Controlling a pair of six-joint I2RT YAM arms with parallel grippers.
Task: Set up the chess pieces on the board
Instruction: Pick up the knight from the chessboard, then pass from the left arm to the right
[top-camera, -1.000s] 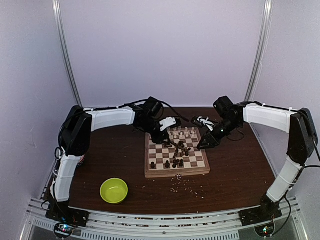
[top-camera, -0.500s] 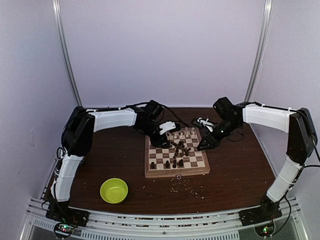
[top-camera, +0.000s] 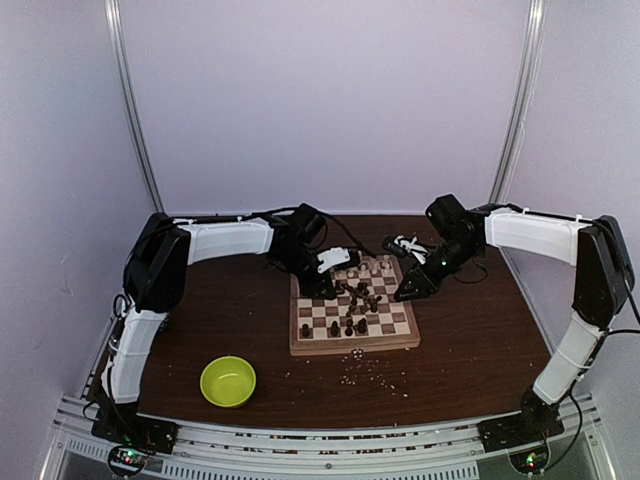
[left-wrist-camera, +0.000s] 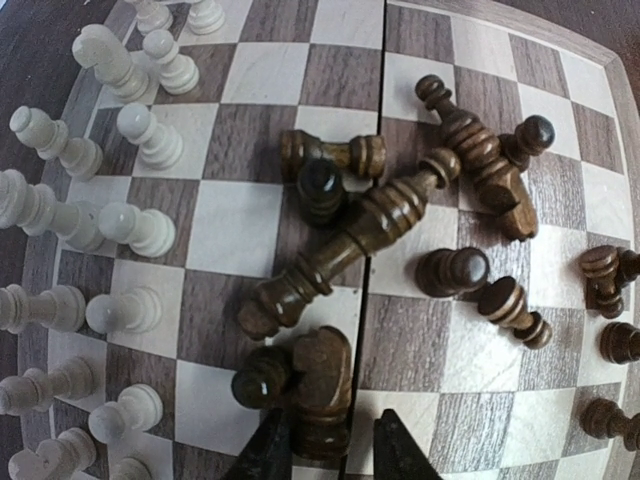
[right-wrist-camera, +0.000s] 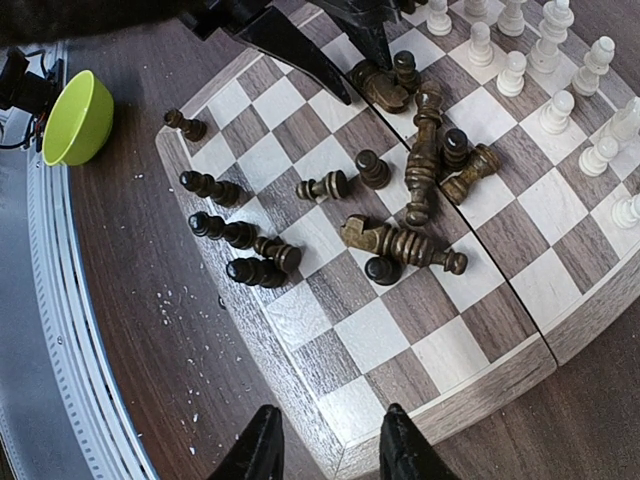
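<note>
The board (top-camera: 352, 339) lies mid-table, and the chess pieces are on it. Pale pieces (left-wrist-camera: 135, 225) stand in two rows along its far edge. Dark pieces (right-wrist-camera: 415, 170) lie tumbled in the middle, and a few stand at the near edge (right-wrist-camera: 215, 187). My left gripper (left-wrist-camera: 330, 420) is low over a dark knight (left-wrist-camera: 322, 372) lying on its side. Its open fingers straddle the knight's base: the left one is against it, the right one has a gap. A dark pawn (left-wrist-camera: 260, 378) touches the knight. My right gripper (right-wrist-camera: 330, 412) hangs open and empty over the board's right corner.
A lime-green bowl (top-camera: 228, 381) sits on the table at the front left. Pale crumbs (top-camera: 372, 372) are scattered in front of the board. Black cables run along my arms. A long dark piece (left-wrist-camera: 345, 245) lies just beyond the knight.
My left gripper has dropped a little toward the board and its jaws have narrowed around the lying knight. The right arm has not moved.
</note>
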